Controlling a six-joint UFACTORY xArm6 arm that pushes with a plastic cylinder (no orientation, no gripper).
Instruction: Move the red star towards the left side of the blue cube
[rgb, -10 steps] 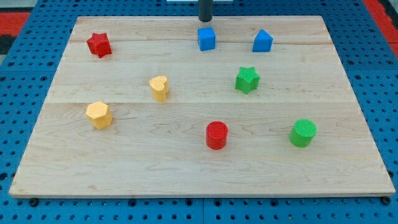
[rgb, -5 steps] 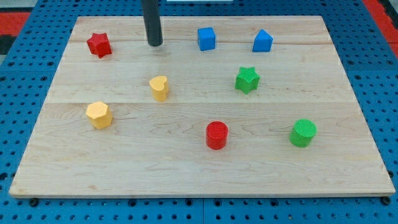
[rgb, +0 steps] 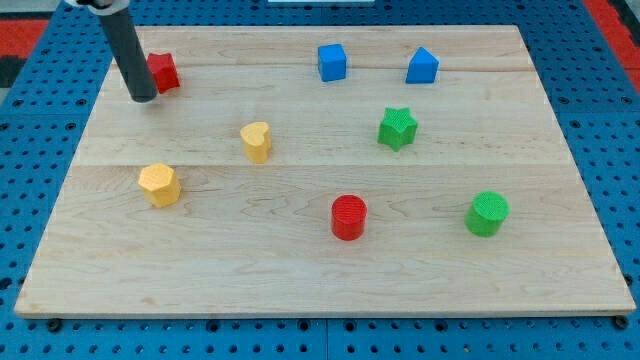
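Camera view: rod slanted from the top-left corner, my tip (rgb: 143, 97) just left of the red star (rgb: 164, 71), no gripper.

Pale smooth wooden board (rgb: 300, 250), matt ridged plastic red cylinder (rgb: 349, 217), matt dark rod (rgb: 128, 55)

Spread over the wooden board (rgb: 300, 270), all to the view's right of or below the rod's end: yellow heart (rgb: 256, 141) and yellow hexagon (rgb: 159, 184) nearest, red cylinder (rgb: 349, 217) lower, green star (rgb: 397, 128), blue wedge-like block (rgb: 421, 66) and green cylinder (rgb: 487, 213) farthest.
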